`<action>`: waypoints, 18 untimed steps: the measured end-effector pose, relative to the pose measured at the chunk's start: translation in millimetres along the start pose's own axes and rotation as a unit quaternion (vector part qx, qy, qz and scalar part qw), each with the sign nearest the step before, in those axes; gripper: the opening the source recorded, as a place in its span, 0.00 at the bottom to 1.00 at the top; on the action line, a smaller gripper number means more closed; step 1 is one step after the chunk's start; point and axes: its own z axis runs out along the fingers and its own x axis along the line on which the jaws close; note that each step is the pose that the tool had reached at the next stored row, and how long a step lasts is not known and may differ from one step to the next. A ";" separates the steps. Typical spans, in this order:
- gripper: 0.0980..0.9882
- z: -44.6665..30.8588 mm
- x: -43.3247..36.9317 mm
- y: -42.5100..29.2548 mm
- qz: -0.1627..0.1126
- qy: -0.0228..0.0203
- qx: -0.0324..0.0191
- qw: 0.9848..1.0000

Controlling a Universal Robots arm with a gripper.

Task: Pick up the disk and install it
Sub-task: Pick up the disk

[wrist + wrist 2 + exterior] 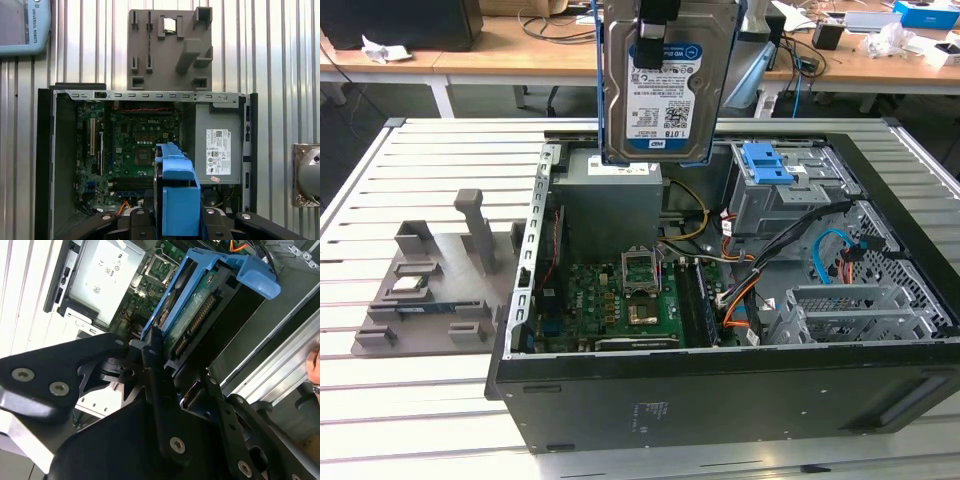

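The pick-up part of the job looks done. The disk (665, 85) is off the tabletop (420, 400) and hangs upright in the air above the open computer case (720, 400), over its far side, just above the grey power supply box (610, 195). The jaws are pinching the disk at its upper end; in the exterior view 1 black finger (655, 30) lies across the label face.

Installing is what is left, as I judge it. The disk touches nothing inside the case, and the metal drive cage with the blue latch (767, 165) stands apart from it, toward the exterior view's right. The grey holder (430, 290) sits on the tabletop beside the case, on the exterior view's left.

The disk is a flat silver metal slab with a white-and-blue label and a bright blue plastic frame (177, 200) along its edges. In the second wrist view its green circuit board (197, 310) and a row of connector pins show on the other face.
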 end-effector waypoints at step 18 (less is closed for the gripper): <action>0.30 3.1 31.7 -0.2 0.000 0.000 0.000 1.000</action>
